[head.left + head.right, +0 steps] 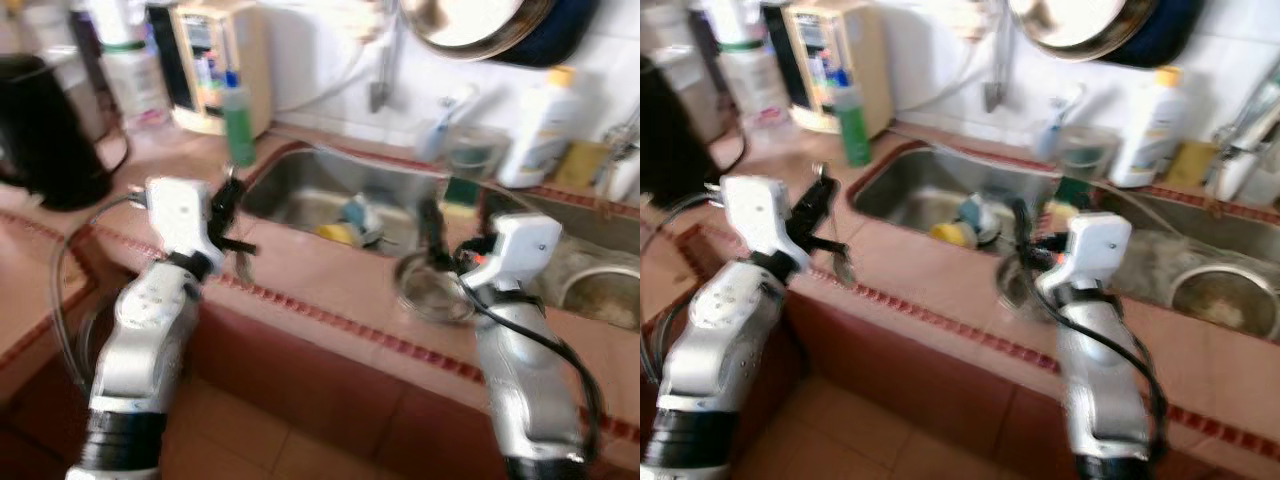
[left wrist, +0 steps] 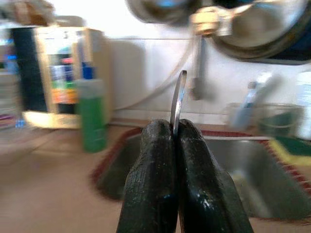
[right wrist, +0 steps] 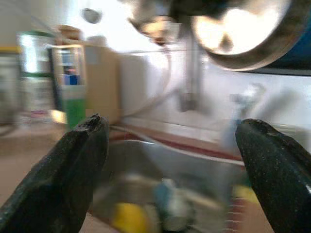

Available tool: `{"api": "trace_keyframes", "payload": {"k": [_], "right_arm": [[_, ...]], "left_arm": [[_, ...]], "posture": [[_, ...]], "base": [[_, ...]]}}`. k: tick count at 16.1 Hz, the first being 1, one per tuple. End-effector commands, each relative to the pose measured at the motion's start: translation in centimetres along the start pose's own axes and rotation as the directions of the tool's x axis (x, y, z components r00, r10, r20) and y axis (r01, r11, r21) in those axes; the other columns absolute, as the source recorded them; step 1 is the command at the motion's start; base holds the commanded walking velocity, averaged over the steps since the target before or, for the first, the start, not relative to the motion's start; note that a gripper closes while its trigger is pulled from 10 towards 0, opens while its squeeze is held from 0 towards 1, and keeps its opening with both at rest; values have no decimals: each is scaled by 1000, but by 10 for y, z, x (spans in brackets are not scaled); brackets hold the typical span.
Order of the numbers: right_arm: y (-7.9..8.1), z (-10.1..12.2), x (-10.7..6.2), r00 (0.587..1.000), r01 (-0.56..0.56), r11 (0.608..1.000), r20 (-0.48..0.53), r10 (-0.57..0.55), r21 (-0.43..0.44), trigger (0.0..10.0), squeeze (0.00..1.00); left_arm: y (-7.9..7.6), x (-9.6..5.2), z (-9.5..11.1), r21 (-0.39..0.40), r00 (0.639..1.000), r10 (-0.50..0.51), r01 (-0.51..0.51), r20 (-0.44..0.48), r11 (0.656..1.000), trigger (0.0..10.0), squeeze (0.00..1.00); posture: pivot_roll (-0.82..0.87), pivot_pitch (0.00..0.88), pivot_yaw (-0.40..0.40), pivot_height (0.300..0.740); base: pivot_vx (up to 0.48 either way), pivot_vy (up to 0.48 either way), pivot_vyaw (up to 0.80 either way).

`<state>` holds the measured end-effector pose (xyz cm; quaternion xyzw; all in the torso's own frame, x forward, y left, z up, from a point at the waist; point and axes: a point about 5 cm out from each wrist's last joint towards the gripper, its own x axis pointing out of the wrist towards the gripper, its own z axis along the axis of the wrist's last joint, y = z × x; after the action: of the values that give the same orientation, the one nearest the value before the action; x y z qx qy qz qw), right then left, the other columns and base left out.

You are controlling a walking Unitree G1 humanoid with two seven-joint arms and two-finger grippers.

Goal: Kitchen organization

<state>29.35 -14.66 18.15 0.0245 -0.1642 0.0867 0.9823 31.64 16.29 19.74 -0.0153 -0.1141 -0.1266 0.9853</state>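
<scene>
Nearest us, our left gripper [image 2: 174, 138] is pinching a thin metal utensil [image 2: 178, 99] with jaws pressed together, near the sink [image 1: 330, 190] at the tiled table's [image 1: 330, 290] edge. Rightward, our right gripper [image 3: 172, 160] is hovering, jaws spread wide, over a metal bowl [image 1: 432, 290].

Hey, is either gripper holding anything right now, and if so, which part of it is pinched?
The left gripper is shut on a thin metal utensil; which part of it is pinched cannot be told. The right gripper is open, holding nothing.
</scene>
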Motion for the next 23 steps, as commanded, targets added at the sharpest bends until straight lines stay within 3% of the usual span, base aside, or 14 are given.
{"api": "trace_keyframes", "payload": {"k": [1,6,23], "right_arm": [[-7,2,-1,1000,19,1000,3,-19,-8,10000,0],[-7,0,0,1000,18,1000,-15,-18,-8,10000,0],[-7,0,5,1000,14,1000,-24,-14,-1,10000,0]], "left_arm": [[-6,3,4,-2,1000,-27,27,14,1000,10000,0],[-8,3,3,10,1000,-28,28,9,1000,10000,0],[-8,3,12,-5,997,-48,49,61,999,10000,0]], "posture": [[-184,16,26,740],[-182,23,21,740],[-173,28,8,740]], "base": [[0,330,0],[0,134,0],[0,0,-761]]}}
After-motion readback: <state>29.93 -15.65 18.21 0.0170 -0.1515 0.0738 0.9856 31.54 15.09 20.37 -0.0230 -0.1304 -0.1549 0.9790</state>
